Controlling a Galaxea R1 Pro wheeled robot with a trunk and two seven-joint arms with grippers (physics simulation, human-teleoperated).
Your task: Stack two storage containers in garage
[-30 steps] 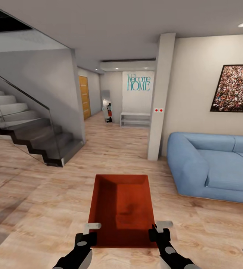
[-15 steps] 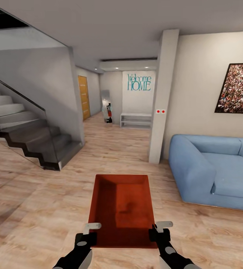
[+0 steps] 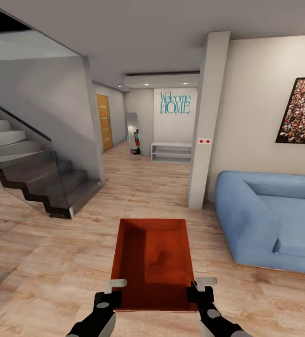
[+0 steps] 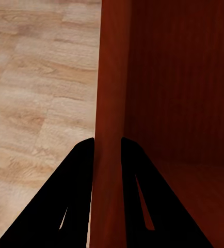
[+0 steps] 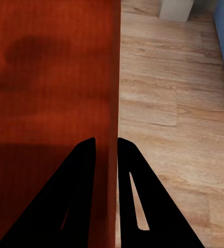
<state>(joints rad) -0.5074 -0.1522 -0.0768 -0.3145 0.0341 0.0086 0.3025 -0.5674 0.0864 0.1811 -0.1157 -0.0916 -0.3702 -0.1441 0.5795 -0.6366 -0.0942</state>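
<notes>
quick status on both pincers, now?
Left pincer: shut on the storage container, clamping its left wall.
Right pincer: shut on the same container, clamping its right wall.

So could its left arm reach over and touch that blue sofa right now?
Probably not. The left pincer is clamped on the orange-red storage container's wall, and the blue sofa sits well off to the robot's right across open wood floor.
</notes>
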